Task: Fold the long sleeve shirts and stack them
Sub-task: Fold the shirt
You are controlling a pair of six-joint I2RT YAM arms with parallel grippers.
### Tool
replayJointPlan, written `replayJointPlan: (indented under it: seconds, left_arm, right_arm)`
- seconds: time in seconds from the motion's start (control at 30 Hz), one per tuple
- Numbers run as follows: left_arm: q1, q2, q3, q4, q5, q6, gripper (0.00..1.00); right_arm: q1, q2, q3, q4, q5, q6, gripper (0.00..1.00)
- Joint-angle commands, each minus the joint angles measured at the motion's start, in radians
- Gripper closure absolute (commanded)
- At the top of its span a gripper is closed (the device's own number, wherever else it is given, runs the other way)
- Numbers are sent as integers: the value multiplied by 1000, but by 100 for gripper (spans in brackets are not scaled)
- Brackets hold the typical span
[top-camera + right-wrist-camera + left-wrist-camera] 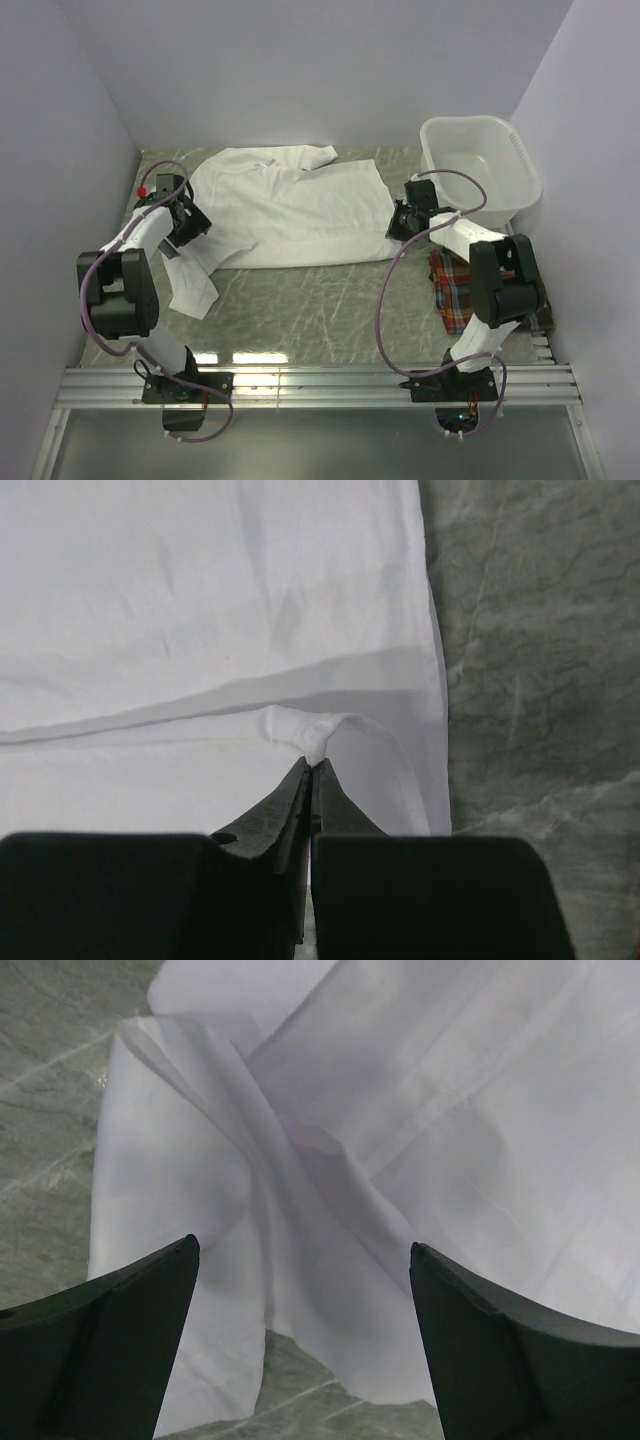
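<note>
Top external view shows two shirts on the marbled counter (pixel 320 310). One white shirt (pixel 290 205) lies spread across the back half, and one plaid shirt (pixel 452 295) lies folded at the right edge, partly hidden under the right arm. One white basin (pixel 522 170) stands in the far right corner. Both hands are at the white shirt. The right hand (pixel 312 768) is clenched on a small pinch of cloth near its right edge. The left hand (pixel 305 1250) is released, fingers spread wide above the rumpled left side, grasping nothing.
</note>
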Motion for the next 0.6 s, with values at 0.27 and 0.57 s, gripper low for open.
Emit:
replayJointPlan:
  seconds: [0.27, 0.57]
  left_arm:
    - [-3, 91, 53, 51, -58, -43, 9]
    - [-3, -104, 75, -50, -92, -48, 2]
  right_arm:
    - [-31, 113, 118, 22, 10, 9, 92]
    - [15, -27, 148, -52, 98, -31, 40]
